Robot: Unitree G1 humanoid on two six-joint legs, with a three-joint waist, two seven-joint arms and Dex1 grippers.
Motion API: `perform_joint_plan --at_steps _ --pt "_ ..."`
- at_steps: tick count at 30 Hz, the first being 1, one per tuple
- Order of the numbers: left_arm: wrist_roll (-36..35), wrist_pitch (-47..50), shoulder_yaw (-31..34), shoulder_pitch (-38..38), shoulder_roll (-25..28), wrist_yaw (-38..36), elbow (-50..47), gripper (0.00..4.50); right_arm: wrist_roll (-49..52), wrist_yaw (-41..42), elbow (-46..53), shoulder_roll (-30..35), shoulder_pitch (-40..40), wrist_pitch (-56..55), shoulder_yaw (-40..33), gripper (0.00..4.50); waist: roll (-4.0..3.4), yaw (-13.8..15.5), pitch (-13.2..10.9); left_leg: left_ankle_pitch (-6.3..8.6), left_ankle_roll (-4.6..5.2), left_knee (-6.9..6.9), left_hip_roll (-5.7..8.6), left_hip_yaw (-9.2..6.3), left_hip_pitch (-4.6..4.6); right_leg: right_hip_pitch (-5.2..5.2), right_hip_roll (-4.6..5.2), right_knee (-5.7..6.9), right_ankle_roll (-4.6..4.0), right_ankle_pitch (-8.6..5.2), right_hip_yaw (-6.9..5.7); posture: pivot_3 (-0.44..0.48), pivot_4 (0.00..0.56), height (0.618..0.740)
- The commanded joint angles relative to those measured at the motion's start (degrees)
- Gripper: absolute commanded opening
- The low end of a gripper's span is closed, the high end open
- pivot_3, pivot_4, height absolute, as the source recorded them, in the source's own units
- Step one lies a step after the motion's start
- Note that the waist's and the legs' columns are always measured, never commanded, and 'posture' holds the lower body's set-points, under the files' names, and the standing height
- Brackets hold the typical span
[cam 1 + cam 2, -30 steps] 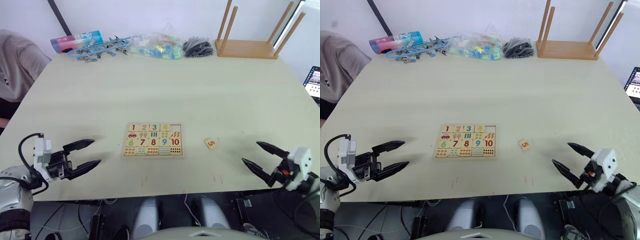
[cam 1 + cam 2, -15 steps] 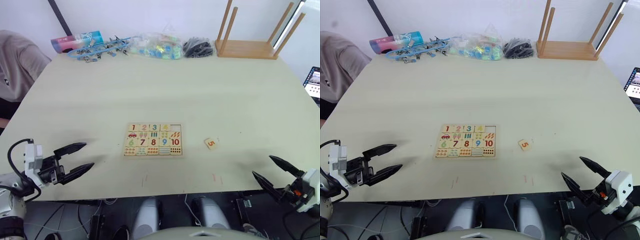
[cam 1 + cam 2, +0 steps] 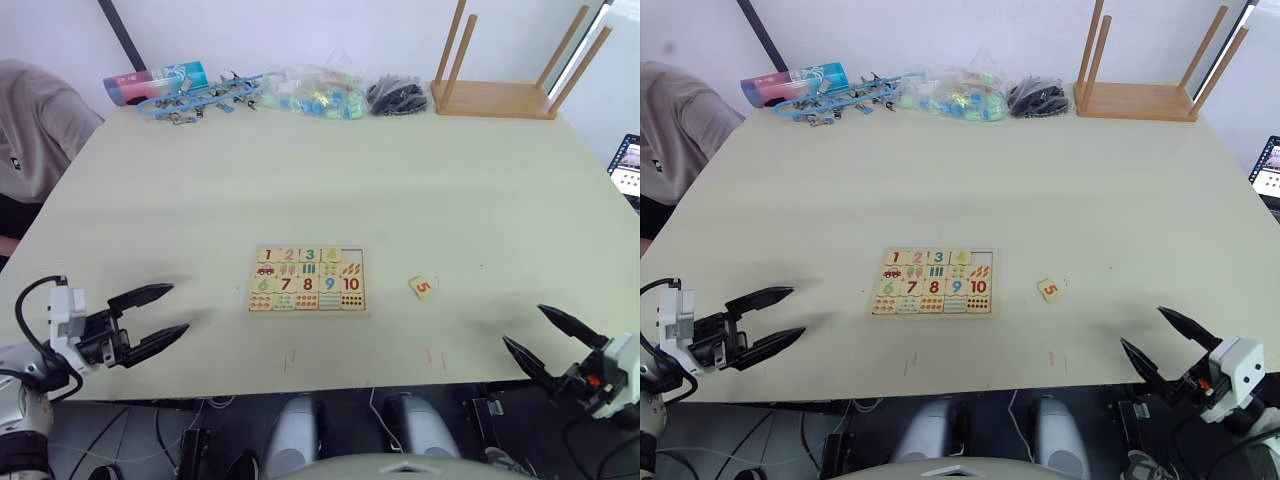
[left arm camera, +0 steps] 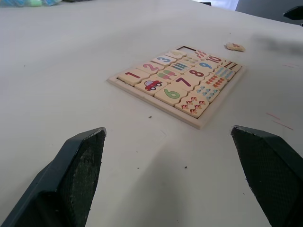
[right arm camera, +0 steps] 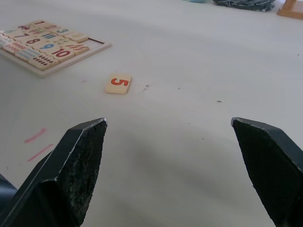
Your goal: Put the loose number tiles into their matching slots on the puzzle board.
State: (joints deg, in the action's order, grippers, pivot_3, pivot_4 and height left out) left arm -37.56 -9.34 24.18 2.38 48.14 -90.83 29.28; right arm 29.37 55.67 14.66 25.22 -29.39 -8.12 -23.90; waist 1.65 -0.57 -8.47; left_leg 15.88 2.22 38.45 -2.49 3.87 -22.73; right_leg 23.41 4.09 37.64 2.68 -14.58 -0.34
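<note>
Right wrist view: one loose tile left, both grippers spread wide and empty.

Nearest, the right gripper (image 3: pixel 556 341) hangs off the table's (image 3: pixel 400 180) near edge with fingers far apart; the left gripper (image 3: pixel 150 317) is likewise wide, at the near left. The orange 5 tile (image 5: pixel 118 83) lies flat just right of the puzzle board (image 3: pixel 307 280). Its slot (image 3: pixel 351 254), top right corner, looks bare. My judgement: reach forward with the right arm, pinch the tile by opposite edges, then lower it square into that recess. Beyond, clutter and a wooden stool (image 3: pixel 505 75) sit side by side.
</note>
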Motion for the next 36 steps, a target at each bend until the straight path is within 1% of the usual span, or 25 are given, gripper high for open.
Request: perform_joint_plan --at_steps 1,5,11,18,23,26,28,30,36 --pt "-0.6 -1.0 -0.6 -0.3 0.6 -1.7 -0.6 4.5 1.0 -1.4 2.6 0.5 0.6 0.5 0.1 4.41 0.0 0.0 0.0 0.0 0.0 0.0 0.0 0.01 0.0 0.0 0.0 0.0 0.0 0.0 0.0 0.0 0.15 0.737" --pt "-1.0 -1.8 -3.0 -1.1 1.5 -1.7 -0.5 4.5 0.1 -4.1 6.5 0.7 0.6 4.0 2.9 4.41 -0.01 0.0 0.0 0.0 0.0 0.0 0.0 0.0 0.0 0.0 -0.01 0.02 0.0 0.0 0.0 0.0 0.15 0.737" --pt "-4.3 -5.1 -10.2 -4.1 4.0 -1.7 0.7 4.5 -3.9 -10.5 14.4 0.3 1.5 9.8 10.6 4.41 0.05 0.1 0.0 0.0 0.0 0.01 0.0 -0.01 0.01 0.0 -0.02 0.05 0.0 0.0 0.0 0.0 0.15 0.737" --pt "-10.6 -8.6 -21.3 -6.4 9.7 -1.7 -0.1 4.5 -10.2 -19.3 17.4 0.2 7.9 17.8 17.8 4.41 0.06 0.0 0.0 0.0 0.0 0.02 0.02 0.02 0.0 0.01 -0.04 0.04 0.0 0.0 0.01 0.0 0.15 0.737" --pt "-15.3 -10.8 -28.8 -7.4 14.4 -1.7 -3.7 4.5 -16.3 -25.8 17.3 0.4 12.8 26.2 22.8 4.41 0.08 0.1 0.1 -0.01 0.0 0.02 0.03 0.02 -0.02 0.02 -0.05 0.04 0.0 0.0 0.01 0.0 0.15 0.737" --pt "-17.0 -11.6 -31.2 -8.4 15.9 -1.7 -4.6 4.5 -17.4 -27.9 18.0 0.2 14.5 30.3 24.4 4.41 0.04 0.1 0.0 -0.01 0.0 0.03 0.08 0.03 -0.04 0.03 -0.05 0.04 0.0 0.0 0.01 0.0 0.15 0.737" --pt "-17.7 -12.1 -32.5 -9.1 16.7 -1.7 -5.3 4.5 -17.5 -30.0 20.1 0.2 16.3 37.9 25.7 4.41 0.06 0.1 0.0 -0.01 0.0 0.04 0.08 0.03 -0.04 0.03 -0.06 0.05 0.0 0.0 0.0 0.0 0.15 0.737" --pt "-18.3 -12.4 -33.4 -9.5 17.2 -1.7 -5.5 4.5 -17.2 -31.3 21.6 0.2 17.3 42.7 26.3 4.41 0.05 0.0 0.0 -0.01 0.01 0.06 0.08 0.03 -0.04 0.03 -0.06 0.07 0.0 0.0 0.01 0.0 0.15 0.737" --pt "-18.9 -12.4 -34.3 -9.8 17.5 -1.7 -6.7 4.5 -17.2 -35.7 23.1 -2.4 22.8 52.4 27.6 4.41 0.07 -0.1 0.0 -0.01 0.01 0.06 0.11 0.05 -0.06 0.04 -0.09 0.06 0.02 0.0 0.02 0.0 0.15 0.737"
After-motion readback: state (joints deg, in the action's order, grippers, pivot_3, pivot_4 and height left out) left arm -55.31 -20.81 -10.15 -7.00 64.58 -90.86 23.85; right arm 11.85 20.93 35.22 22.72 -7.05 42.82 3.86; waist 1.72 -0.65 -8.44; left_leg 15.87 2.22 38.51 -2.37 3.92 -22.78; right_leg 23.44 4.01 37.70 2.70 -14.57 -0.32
